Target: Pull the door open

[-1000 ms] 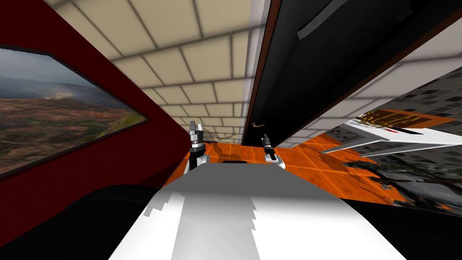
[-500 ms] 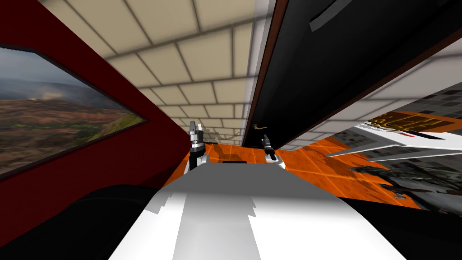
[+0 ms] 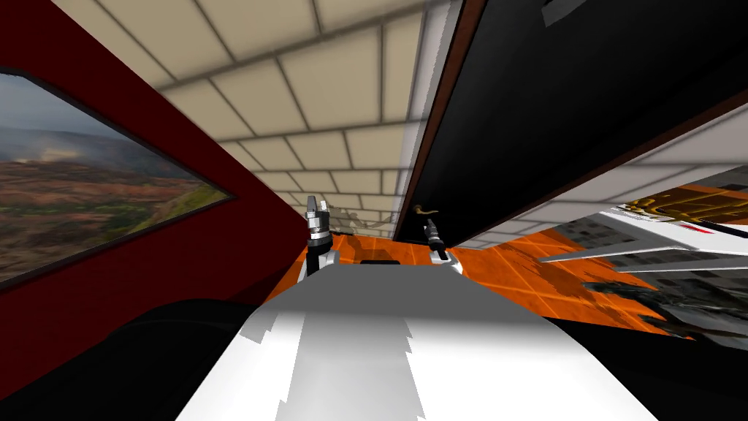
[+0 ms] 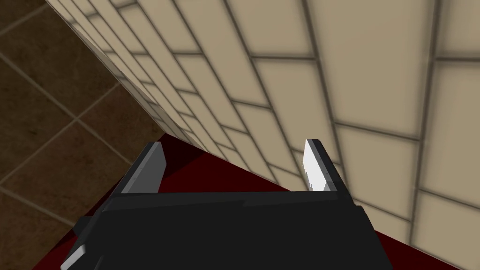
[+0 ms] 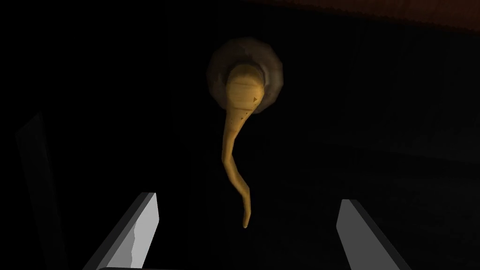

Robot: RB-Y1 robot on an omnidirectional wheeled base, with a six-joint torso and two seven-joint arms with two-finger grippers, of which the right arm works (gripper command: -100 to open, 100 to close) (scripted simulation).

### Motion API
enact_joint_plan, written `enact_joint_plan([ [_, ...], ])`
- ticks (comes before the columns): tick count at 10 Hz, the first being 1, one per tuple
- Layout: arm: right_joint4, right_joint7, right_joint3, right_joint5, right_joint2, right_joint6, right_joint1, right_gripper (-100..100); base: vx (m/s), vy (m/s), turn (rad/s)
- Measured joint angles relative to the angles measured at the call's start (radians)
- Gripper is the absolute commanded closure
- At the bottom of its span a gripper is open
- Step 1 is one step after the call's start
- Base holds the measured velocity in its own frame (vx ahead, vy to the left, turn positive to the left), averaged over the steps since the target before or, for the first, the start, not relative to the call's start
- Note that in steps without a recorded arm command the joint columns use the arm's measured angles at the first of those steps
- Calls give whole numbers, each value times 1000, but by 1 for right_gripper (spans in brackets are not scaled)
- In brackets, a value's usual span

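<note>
Right gripper (image 5: 248, 199) is spread wide and holds nothing; its two light grey fingers (image 5: 140, 229) stand to either side of the lever handle (image 5: 236, 117) with a clear gap on both sides. This tan, curved handle springs from a round rosette (image 5: 215, 70) on the dark door (image 3: 555, 110). Its thin free end points back toward the right gripper and falls between the fingers in the wrist view, though how far it sits in depth I cannot tell. Seen from the head, the handle is low on the door, close to the brown door frame (image 3: 445, 110), and the gripper is just beside it. Left gripper (image 4: 234, 143) is also open and empty, held up well apart from the door, past the frame. A tiled wall (image 3: 329, 88) adjoins the door on that side, then a dark red wall (image 3: 182, 241) bearing a framed landscape picture (image 3: 88, 197). Orange floor (image 3: 504, 270) lies at the door's foot.
</note>
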Motion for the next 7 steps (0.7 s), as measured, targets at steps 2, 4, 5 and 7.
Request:
enact_joint_plan([
  [2,0,-1,-9,-7,-7,-3,8,-100,202,-26,98],
  [4,20,-4,-23,-19,-24,-10,8,-100,202,-19,126],
  [5,31,-5,-30,-25,-30,-16,9,-100,188,-31,97],
  [7,48,-5,-42,-34,-41,-25,10,-100,138,-30,39],
])
